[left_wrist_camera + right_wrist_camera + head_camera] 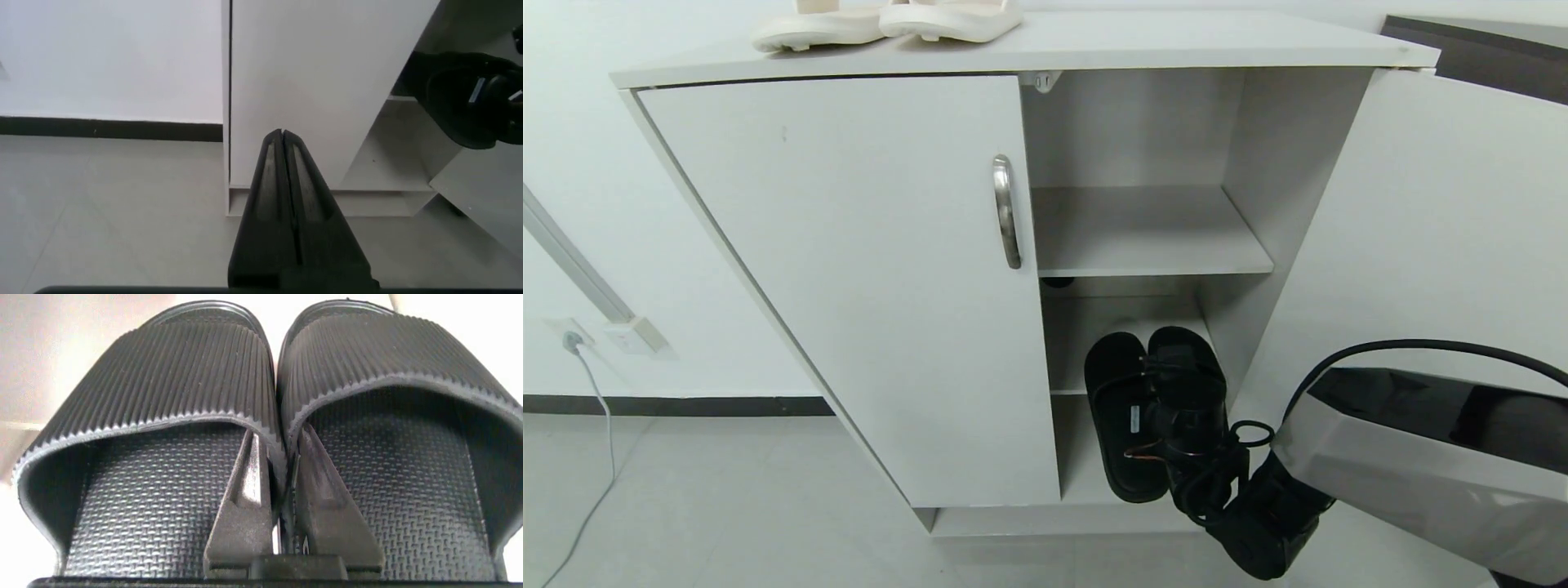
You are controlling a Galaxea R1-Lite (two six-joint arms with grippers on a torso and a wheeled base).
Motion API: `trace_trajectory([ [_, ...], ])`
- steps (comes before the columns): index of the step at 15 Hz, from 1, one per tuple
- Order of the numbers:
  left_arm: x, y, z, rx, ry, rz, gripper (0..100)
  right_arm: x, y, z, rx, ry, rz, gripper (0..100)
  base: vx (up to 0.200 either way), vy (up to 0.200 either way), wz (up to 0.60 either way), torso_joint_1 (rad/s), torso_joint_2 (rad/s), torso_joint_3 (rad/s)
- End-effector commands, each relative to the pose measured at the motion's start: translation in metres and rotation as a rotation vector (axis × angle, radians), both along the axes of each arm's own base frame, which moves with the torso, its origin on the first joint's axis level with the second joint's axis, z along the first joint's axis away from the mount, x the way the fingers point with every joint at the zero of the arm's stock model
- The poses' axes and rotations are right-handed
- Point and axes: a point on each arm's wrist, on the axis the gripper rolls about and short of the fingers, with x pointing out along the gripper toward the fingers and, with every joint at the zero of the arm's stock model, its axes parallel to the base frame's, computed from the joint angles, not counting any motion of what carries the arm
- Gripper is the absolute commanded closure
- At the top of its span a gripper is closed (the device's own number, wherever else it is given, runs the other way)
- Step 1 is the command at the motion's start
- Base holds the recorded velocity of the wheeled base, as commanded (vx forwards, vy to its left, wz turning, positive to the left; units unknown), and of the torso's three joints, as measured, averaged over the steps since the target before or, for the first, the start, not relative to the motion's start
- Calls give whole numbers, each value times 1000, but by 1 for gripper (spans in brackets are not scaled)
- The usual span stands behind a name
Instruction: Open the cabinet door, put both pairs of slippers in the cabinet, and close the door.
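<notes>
Black slippers (1131, 408) sit side by side in the lower right of the cabinet (1225, 37), below the shelf (1143, 237). Long axis runs near-far, toes pointing in. Can't tell if they're resting on anything. Straps are ribbed rubber, footbeds diamond-textured. The small white insole label is too small to read. Right gripper (279, 437) is clamped on the two inner strap edges. Left gripper (283, 135) has fingers pressed together, empty, low before the closed left door (849, 286). Cream slippers (890, 24) lie on the cabinet top.

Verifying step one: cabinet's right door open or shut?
Open. Right door stands wide, exposing the shelf and black slippers; left door shut.
</notes>
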Motion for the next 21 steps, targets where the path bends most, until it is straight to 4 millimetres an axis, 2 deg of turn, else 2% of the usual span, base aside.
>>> trace_trajectory([
  [1,0,0,0,0,1,0,100,4,-1,-7,-8,9,-6,100,0,0,0,0,0,0],
  [5,0,0,0,-1,1,0,100,24,-2,-8,6,-4,-20,100,0,0,0,0,0,0],
  [12,0,0,0,-4,1,1,100,61,11,0,18,-14,-14,100,0,0,0,0,0,0],
  [17,0,0,0,-3,0,1,100,79,18,8,24,-22,-23,100,0,0,0,0,0,0],
  [21,0,0,0,-4,1,1,100,89,16,19,38,-44,-40,100,0,0,0,0,0,0],
])
